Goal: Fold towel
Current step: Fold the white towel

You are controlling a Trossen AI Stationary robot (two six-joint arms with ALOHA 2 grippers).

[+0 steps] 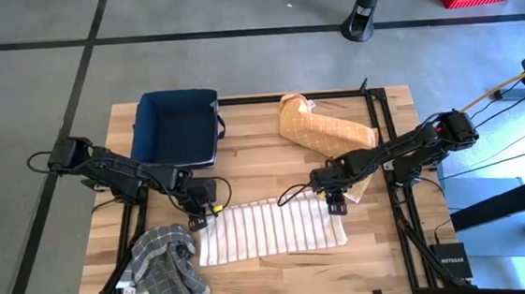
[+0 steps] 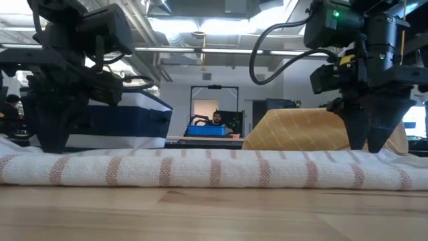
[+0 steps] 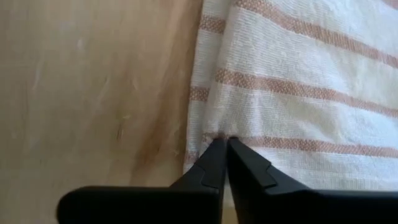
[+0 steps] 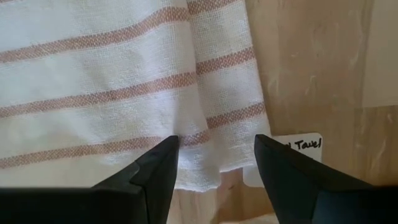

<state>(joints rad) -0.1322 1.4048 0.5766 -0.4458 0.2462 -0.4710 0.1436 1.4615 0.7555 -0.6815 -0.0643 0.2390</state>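
A white towel with tan stripes [image 1: 274, 228] lies flat on the wooden table as a long band running left to right. In the low view the towel [image 2: 214, 167] rests on its underside. My left gripper [image 1: 201, 219] points down at the towel's far left corner and is shut on the cloth. My right gripper [image 1: 336, 204] stands open over the far right corner. Its fingers [image 4: 165, 155] straddle that corner [image 4: 230, 124]; whether they touch the cloth, I cannot tell. My left gripper pinches a small pucker of the towel [image 3: 219, 134] between its two fingertips, close to the towel's left edge. The fingers come from above, slanting down. The towel lies flat on the table around the pinch, slack; one layer or several, I cannot tell.
A dark blue bin [image 1: 181, 125] stands at the far left. A tan patterned cloth [image 1: 325, 128] lies at the far right, and a grey checked cloth [image 1: 164, 263] is heaped at the near left corner. A paper label [image 4: 301, 144] lies beside the towel's right corner.
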